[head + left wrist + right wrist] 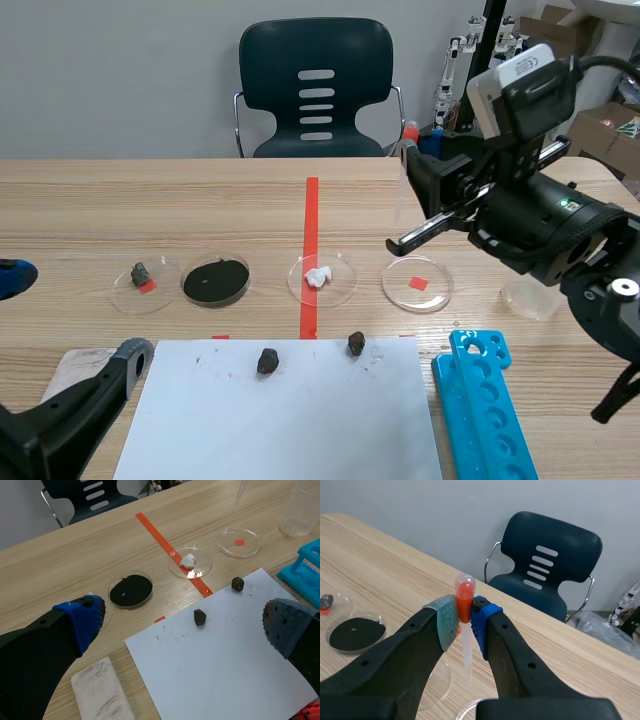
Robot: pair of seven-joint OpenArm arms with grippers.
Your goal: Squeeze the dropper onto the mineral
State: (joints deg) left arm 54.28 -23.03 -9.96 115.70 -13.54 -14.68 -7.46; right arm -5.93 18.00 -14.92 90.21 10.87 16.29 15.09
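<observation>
The left claw (182,625) hangs well above the counter's near-left corner, fingers spread wide with nothing between them. Just beyond it, along the near edge, lies a white sheet (300,430). It carries one mineral lump (267,361) by its far edge and a second lump (356,344) to the right of that. Past the sheet, a row of shallow dishes crosses the middle of the counter (150,200). The dish nearest the left edge (120,298) also holds a small grey stone, so I can't tell which piece is meant. Farther back and high over the counter's right half, the right claw (464,616) has its pads closed on the dropper (467,650), pinching the lower part of its red bulb, tip pointing down.

To my eye the carry is the step in hand. The dropper is gripped but hangs well apart from every mineral. Next it would need bringing toward the near edge and lowering until the tip is right over the chosen lump. Only then should the pads press harder on the bulb.

The right arm comes in raised from the right edge, its fingers about level and aimed toward the counter's middle. The left arm is raised too, and nearly level.
</observation>
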